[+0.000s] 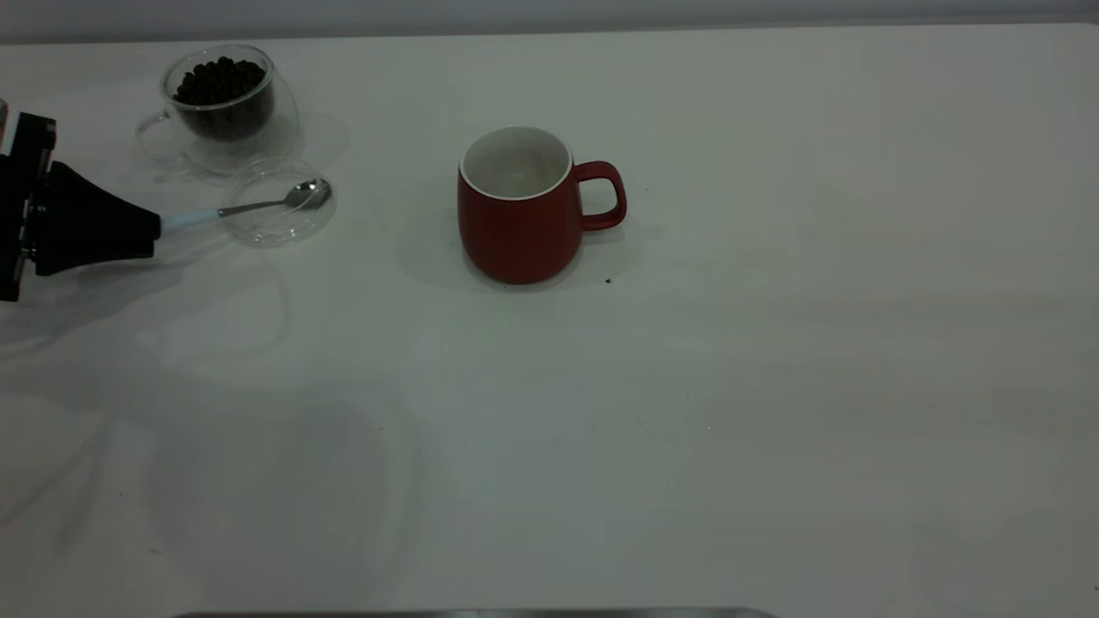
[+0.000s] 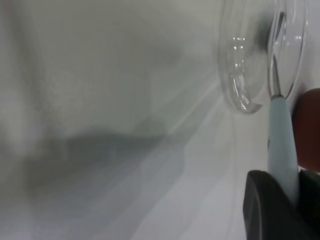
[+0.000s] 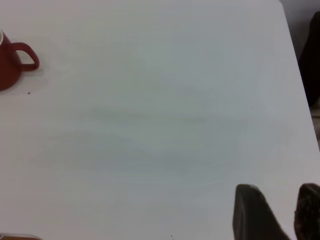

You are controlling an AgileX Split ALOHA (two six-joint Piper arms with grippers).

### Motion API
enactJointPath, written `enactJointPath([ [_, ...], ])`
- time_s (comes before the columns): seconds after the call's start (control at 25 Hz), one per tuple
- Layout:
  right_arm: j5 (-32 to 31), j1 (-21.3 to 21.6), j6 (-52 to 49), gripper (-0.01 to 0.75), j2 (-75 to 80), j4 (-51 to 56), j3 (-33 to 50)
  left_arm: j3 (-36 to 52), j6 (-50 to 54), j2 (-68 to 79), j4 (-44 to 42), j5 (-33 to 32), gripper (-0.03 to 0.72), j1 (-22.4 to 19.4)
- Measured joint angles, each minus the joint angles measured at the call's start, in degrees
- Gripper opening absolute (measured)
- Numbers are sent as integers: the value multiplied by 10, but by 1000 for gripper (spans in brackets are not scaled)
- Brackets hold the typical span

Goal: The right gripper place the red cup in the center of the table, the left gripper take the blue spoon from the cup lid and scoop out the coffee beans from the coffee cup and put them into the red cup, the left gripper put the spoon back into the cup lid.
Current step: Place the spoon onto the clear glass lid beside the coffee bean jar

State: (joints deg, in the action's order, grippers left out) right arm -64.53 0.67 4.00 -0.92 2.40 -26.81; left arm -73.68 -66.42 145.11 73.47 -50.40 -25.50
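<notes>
The red cup [image 1: 522, 215] stands upright near the middle of the table [image 1: 730, 412], handle to the right, its white inside empty. It also shows far off in the right wrist view [image 3: 7, 65]. The coffee cup [image 1: 225, 103] with coffee beans [image 1: 219, 81] stands at the back left. The cup lid [image 1: 275, 230] lies just in front of it. The blue spoon [image 1: 258, 204] rests with its metal bowl in the lid. My left gripper [image 1: 154, 230] is shut on the spoon's pale handle [image 2: 281, 145]. My right gripper [image 3: 278, 190] is open and empty, above bare table, out of the exterior view.
A tiny dark speck [image 1: 608, 280] lies on the table right of the red cup's base. In the left wrist view the clear lid [image 2: 245, 60] lies ahead of my fingers [image 2: 265, 210], with a bit of the red cup [image 2: 307, 130] behind the handle. The table's right edge [image 3: 300, 100] shows in the right wrist view.
</notes>
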Motion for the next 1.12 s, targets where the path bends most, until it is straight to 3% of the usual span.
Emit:
enactJointPath([
  [0.2, 0, 0, 0, 242, 0, 0, 0, 0, 1, 1, -2, 13, 196, 0],
  [0.56, 0, 0, 0, 242, 0, 0, 0, 0, 3, 1, 0, 8, 401, 0],
  [0.92, 0, 0, 0, 242, 0, 0, 0, 0, -8, 1, 60, -60, 425, -1],
  [1.12, 0, 0, 0, 242, 0, 0, 0, 0, -8, 0, 51, -70, 425, -5],
])
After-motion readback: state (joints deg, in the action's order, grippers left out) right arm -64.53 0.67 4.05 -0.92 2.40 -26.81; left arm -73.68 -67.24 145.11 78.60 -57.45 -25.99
